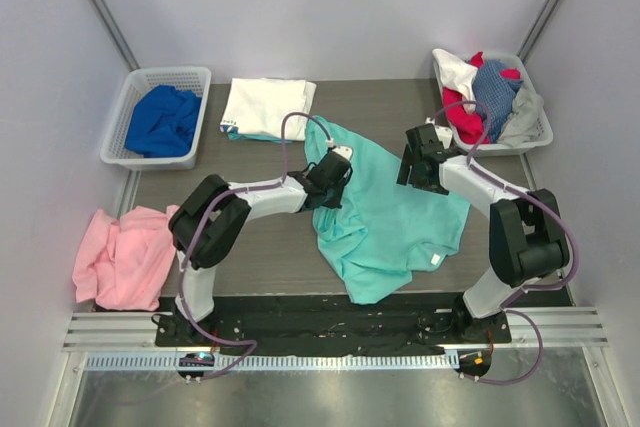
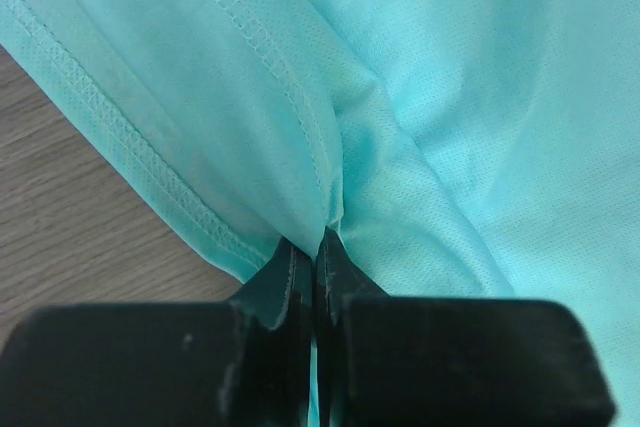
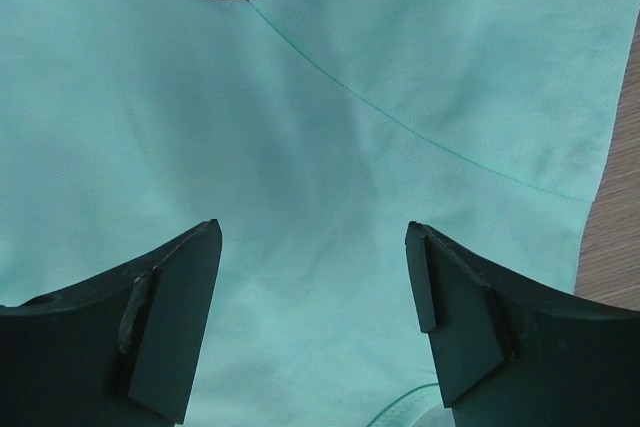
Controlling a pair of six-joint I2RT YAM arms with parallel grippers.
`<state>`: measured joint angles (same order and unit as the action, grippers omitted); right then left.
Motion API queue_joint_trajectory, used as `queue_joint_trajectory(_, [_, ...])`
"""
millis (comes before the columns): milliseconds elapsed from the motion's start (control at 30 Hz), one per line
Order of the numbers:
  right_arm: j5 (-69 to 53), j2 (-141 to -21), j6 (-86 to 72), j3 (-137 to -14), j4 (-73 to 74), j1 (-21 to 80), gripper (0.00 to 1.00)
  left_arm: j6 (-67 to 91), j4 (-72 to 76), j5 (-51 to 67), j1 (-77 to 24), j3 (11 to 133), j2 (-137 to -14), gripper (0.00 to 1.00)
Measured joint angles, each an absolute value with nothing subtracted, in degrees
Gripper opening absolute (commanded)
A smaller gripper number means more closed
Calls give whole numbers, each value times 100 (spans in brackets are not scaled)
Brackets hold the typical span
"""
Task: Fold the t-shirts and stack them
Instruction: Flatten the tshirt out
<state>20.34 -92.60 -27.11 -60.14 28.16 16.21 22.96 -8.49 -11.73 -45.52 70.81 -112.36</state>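
Mint-green t-shirt [image 1: 395,217] rumpled across the middle of the table [image 1: 260,257], left hand [image 2: 318,247] clamped tight on a fold at its edge, right hand [image 3: 312,247] spread wide over the cloth

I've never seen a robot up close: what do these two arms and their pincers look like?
The left arm and right arm alternate bulky black joints with white tube links. A mauve cable loops along each. The left gripper and right gripper have two black wedge-shaped fingers.
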Motion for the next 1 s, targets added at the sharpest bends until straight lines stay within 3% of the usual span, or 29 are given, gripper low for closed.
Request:
queue_joint_trajectory(600, [1785,-10097,-2847,-6149,2596,1610,79,2617,-1636,-1852,-4062,4777,-8997,0])
queue_joint_trajectory(1000, [1785,-10744,-2888,-6917,2449,1476,79,3033,-2049,-2051,-4064,4536,-8399,0])
